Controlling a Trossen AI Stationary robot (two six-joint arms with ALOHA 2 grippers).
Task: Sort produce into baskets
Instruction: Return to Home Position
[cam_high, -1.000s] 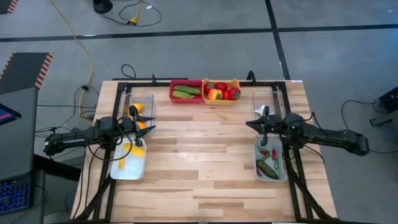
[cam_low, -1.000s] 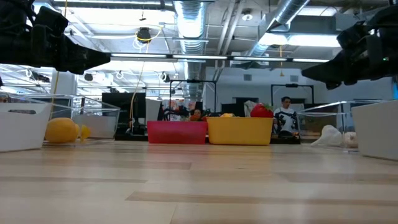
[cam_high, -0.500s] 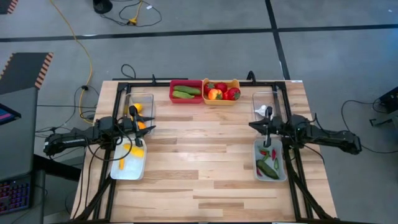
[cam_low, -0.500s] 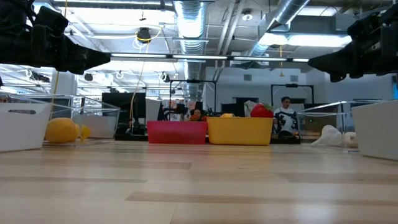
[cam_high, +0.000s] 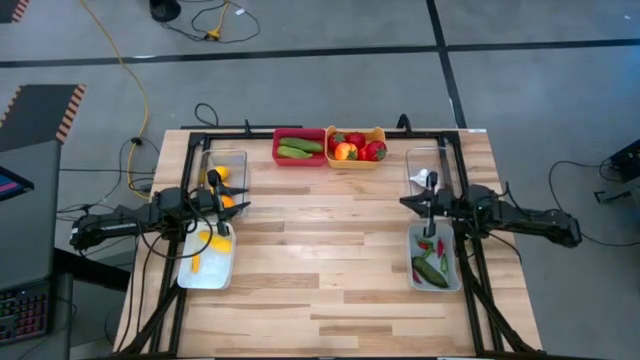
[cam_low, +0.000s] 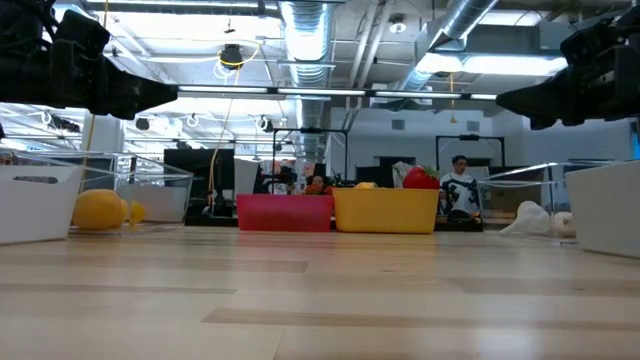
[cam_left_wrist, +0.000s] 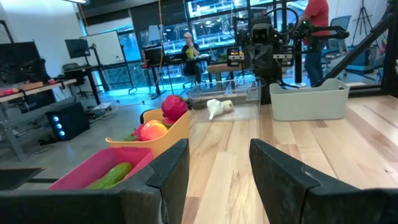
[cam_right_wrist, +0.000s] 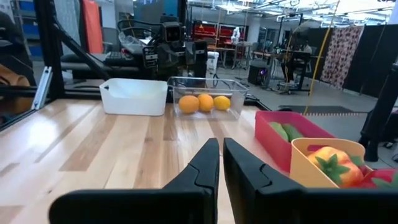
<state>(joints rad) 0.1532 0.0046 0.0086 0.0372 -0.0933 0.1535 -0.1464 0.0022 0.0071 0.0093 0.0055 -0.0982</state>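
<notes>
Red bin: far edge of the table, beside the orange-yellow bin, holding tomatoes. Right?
No: the red bin holds green cucumbers, not tomatoes, as the high view shows. It does sit at the far edge beside the orange-yellow bin.

A pale wood-plank table (cam_high: 330, 270) stands on a grey concrete floor (cam_high: 320, 90) crossed by dark tape lines (cam_high: 300, 52) and a yellow cable (cam_high: 122, 62). Beyond it, silver ceiling ducts (cam_low: 305, 30) and strip lights (cam_low: 300, 93) hang over an open workshop, where one person (cam_low: 461, 185) sits.
</notes>
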